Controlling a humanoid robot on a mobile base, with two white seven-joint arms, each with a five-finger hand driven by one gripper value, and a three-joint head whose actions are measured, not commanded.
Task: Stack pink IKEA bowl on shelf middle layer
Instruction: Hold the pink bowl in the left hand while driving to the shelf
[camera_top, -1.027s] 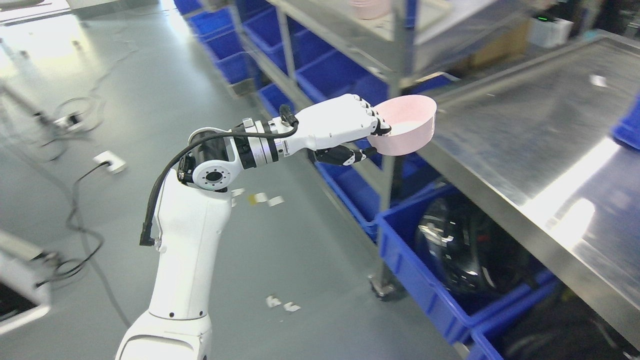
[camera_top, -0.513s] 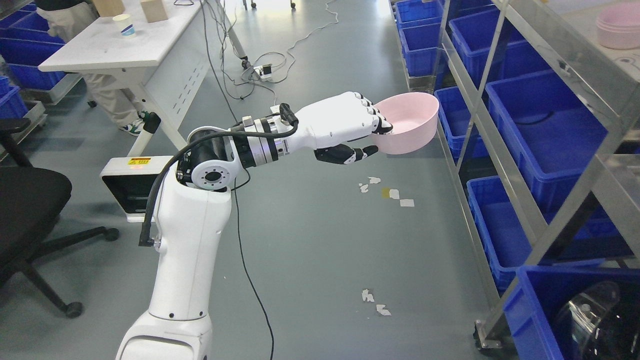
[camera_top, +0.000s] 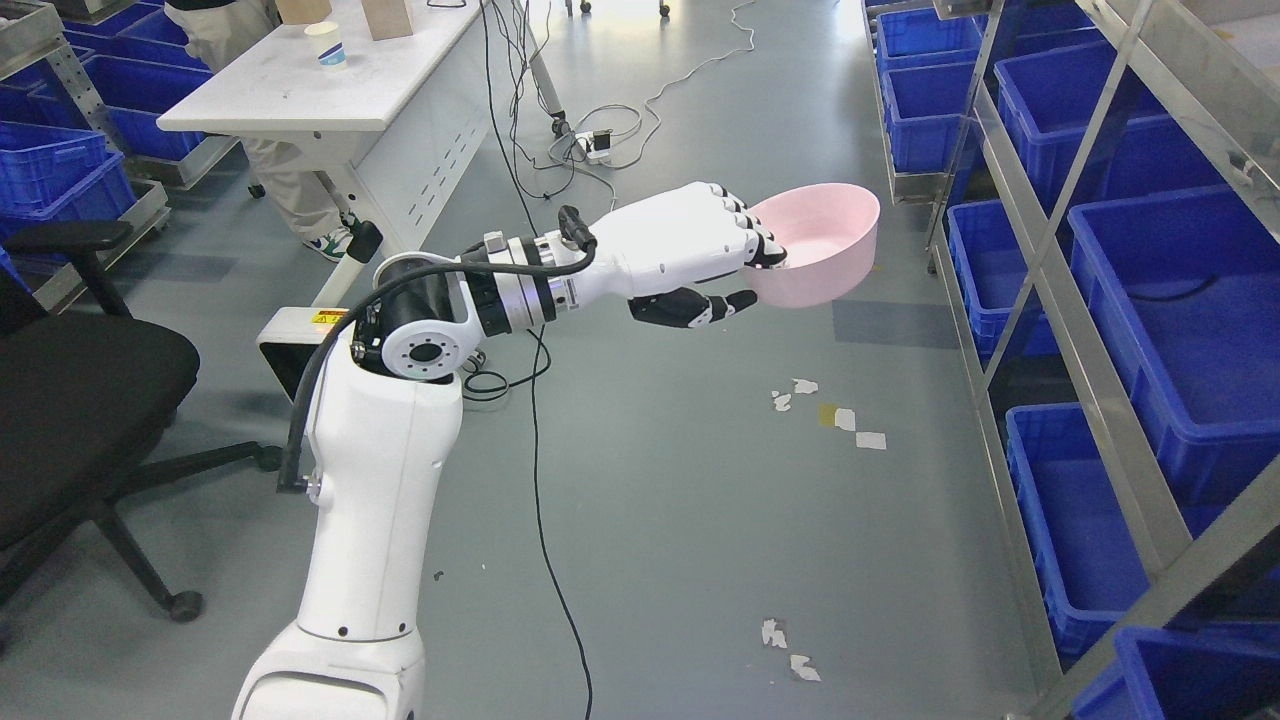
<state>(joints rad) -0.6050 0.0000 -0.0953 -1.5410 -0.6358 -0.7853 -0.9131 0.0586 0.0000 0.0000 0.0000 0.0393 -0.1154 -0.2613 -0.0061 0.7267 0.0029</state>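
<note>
Above the grey floor, well clear of any surface, the left hand holds one pink bowl out in the air. Its fingers curl over the near rim into the bowl, and the dark thumb sits just under the bowl's base, so the hand is clamped on the rim. The bowl rides roughly level, mouth up, with nothing visible inside. The white left arm rises from the bottom edge and bends at the elbow toward the right, a black cable looping along it.

Along the right edge runs one metal shelf rack with slanted braces, loaded with blue bins; at least six are visible on this side. The bowl hangs to the left of the rack, apart from it, over the aisle floor.

At the upper left stands one white table. On its top, near the far edge, sit one paper cup and two brown boxes. A person's legs show behind the table. More blue bins are stacked at the far left edge. One black office chair occupies the left side. Cables and one power strip trail over the floor beyond the table, and several torn tape scraps lie on the floor below the bowl, with two more nearer the bottom edge.
</note>
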